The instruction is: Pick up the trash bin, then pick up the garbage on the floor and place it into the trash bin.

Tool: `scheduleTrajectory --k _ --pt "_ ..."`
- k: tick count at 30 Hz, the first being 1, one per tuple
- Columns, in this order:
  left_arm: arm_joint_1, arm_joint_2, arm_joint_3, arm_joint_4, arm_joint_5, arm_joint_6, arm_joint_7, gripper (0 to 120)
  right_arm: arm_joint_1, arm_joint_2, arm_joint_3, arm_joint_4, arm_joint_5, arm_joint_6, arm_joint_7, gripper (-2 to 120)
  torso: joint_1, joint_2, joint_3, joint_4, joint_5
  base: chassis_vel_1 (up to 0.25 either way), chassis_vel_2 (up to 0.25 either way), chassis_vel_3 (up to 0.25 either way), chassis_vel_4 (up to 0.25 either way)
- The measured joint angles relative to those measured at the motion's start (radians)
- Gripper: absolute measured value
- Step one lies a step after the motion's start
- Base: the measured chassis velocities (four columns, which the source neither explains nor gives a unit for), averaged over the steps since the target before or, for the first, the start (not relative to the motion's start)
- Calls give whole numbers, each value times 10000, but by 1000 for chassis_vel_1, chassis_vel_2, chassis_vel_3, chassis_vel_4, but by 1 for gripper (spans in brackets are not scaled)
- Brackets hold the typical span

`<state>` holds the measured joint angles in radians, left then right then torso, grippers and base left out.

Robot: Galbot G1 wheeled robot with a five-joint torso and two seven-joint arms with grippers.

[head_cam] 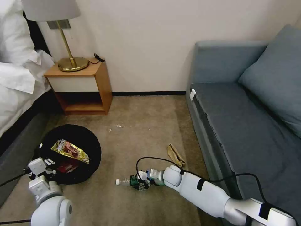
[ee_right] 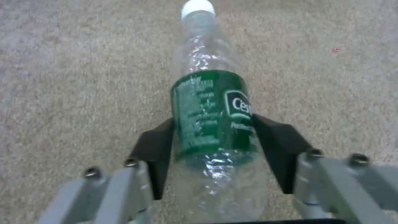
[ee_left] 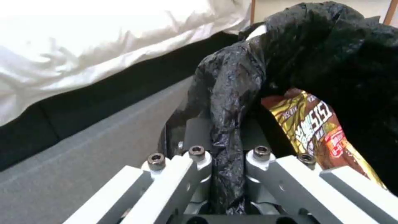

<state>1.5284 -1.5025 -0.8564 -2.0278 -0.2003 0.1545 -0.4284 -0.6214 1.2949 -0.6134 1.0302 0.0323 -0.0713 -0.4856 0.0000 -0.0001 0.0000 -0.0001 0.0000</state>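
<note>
The trash bin (head_cam: 82,140), lined with a black bag, sits on the carpet at the left beside the bed. Inside it lie a gold-brown snack wrapper (head_cam: 70,150) and a red packet (head_cam: 66,166). My left gripper (head_cam: 44,166) is shut on the bin's near rim; in the left wrist view a fold of the bag (ee_left: 226,102) is pinched in the left gripper (ee_left: 226,133), with the wrapper (ee_left: 315,124) just beyond. A clear bottle with a green label (head_cam: 124,181) lies on the carpet. My right gripper (ee_right: 213,137) is closing on its labelled middle (ee_right: 211,102). A brown paper scrap (head_cam: 175,154) lies near the sofa.
A wooden bedside table (head_cam: 82,84) with a brass lamp (head_cam: 70,59) stands by the far wall. The bed (head_cam: 15,88) runs along the left and a grey-blue sofa (head_cam: 250,125) along the right. Open carpet (head_cam: 144,119) lies between them, with tiny white specks (head_cam: 120,126).
</note>
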Motion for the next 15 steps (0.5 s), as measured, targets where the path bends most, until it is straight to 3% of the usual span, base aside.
scheduleTrajectory --k 2,4,6,8,15 --pt "0 1 0 0 2 3 0 5 -24 9 54 -23 -50 52 -21 46 0 0 -1 0 0 0 0 0 0" --pt "8 26 -6 2 1 7 -1 5 -87 17 235 -83 -192 213 -103 35 0 0 0 0 0 0 0 0 0" --pt "11 30 -9 3 1 7 -1 5 -101 16 283 -96 -222 251 -112 33 0 0 0 0 0 0 0 0 0" --pt "24 50 -13 30 -5 7 -1 5 -177 -15 513 -114 -345 409 -119 22 0 0 0 1 0 0 0 0 0" --pt "33 156 -13 39 -93 7 -3 5 -280 -365 1384 361 -247 616 -32 9 0 -1 0 1 0 0 0 0 0"
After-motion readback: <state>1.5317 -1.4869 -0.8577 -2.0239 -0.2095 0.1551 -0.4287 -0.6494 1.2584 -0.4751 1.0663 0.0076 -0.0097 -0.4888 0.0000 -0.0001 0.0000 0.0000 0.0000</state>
